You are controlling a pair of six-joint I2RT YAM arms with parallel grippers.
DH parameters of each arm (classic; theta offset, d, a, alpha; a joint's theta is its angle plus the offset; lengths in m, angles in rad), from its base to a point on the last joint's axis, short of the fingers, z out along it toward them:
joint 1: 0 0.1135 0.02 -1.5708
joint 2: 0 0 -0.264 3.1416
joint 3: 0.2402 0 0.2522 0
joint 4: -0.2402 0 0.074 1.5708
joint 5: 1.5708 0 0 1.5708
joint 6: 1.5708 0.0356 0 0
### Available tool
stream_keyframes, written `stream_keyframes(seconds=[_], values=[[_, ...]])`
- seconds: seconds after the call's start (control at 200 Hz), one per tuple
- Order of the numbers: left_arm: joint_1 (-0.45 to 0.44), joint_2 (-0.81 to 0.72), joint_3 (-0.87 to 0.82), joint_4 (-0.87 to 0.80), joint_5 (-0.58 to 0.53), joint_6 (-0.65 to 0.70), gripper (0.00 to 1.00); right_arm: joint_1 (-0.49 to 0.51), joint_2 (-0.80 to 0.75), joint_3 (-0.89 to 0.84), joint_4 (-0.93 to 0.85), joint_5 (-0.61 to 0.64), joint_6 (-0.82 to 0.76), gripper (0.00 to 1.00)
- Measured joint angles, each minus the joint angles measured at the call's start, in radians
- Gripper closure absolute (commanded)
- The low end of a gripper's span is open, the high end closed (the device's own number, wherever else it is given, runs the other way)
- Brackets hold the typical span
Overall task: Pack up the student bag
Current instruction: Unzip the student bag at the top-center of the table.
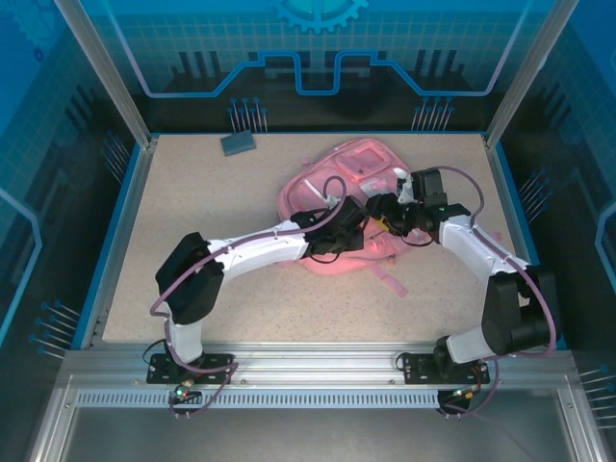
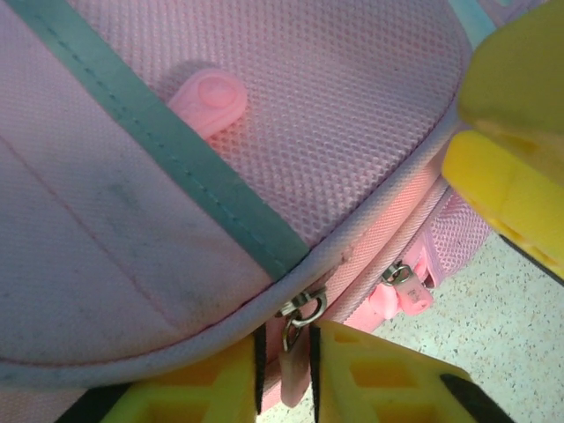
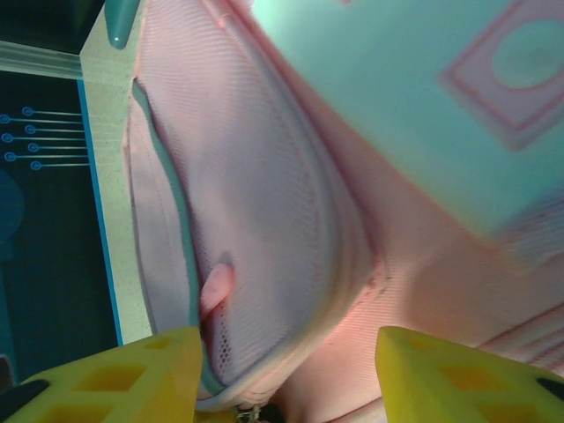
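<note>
Lying flat near the middle of the table (image 1: 192, 221), the student bag (image 1: 351, 178) has both arms bent over its near edge. The right gripper (image 3: 289, 344) straddles a bulging pocket, fingers spread wide and gripping nothing, probably to steady the fabric. The left gripper (image 2: 286, 357) is nearly closed, about to pinch the zip pull (image 2: 301, 310), seemingly ready to draw it open.

pink woven student bag (image 1: 361, 159); yellow fingertips (image 2: 379, 379); speckled beige table (image 1: 192, 212)
</note>
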State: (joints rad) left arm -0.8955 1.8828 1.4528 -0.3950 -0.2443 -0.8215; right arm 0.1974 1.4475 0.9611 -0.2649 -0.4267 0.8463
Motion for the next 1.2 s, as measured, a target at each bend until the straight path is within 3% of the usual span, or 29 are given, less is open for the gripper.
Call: stream_keyframes(seconds=[0.2,0.325,0.375,0.475,0.61,0.705,0.825,1.066,1.111,1.201], values=[[-0.002,0.002,0.0,0.023,-0.009,-0.001,0.8,0.03,0.008,0.0,0.021,0.0,0.035,0.49],[-0.002,0.005,0.0,0.041,-0.023,-0.007,1.0,0.04,0.031,0.0,0.023,0.003,0.056,0.53],[-0.003,0.007,0.0,0.046,-0.027,0.0,1.0,0.045,0.039,0.0,0.022,0.008,0.06,0.55],[-0.004,0.008,0.0,0.05,-0.032,0.007,1.0,0.053,0.056,0.006,0.015,0.024,0.069,0.66],[-0.004,0.002,-0.026,0.069,-0.033,0.019,1.0,0.061,0.074,0.033,0.0,0.045,0.084,0.93],[-0.004,-0.02,-0.076,0.099,-0.036,0.039,1.0,0.072,0.076,0.045,-0.038,0.077,0.081,1.0],[0.01,-0.091,-0.168,0.149,-0.027,0.067,1.0,0.078,0.075,0.065,-0.074,0.098,0.058,1.0],[0.111,-0.223,-0.304,0.207,0.097,0.167,1.0,0.07,0.069,0.077,-0.087,0.106,-0.001,1.0],[0.123,-0.229,-0.306,0.209,0.119,0.201,1.0,0.063,0.068,0.077,-0.086,0.105,-0.01,0.92],[0.13,-0.23,-0.306,0.222,0.154,0.266,1.0,0.049,0.059,0.077,-0.096,0.106,-0.026,0.59]])
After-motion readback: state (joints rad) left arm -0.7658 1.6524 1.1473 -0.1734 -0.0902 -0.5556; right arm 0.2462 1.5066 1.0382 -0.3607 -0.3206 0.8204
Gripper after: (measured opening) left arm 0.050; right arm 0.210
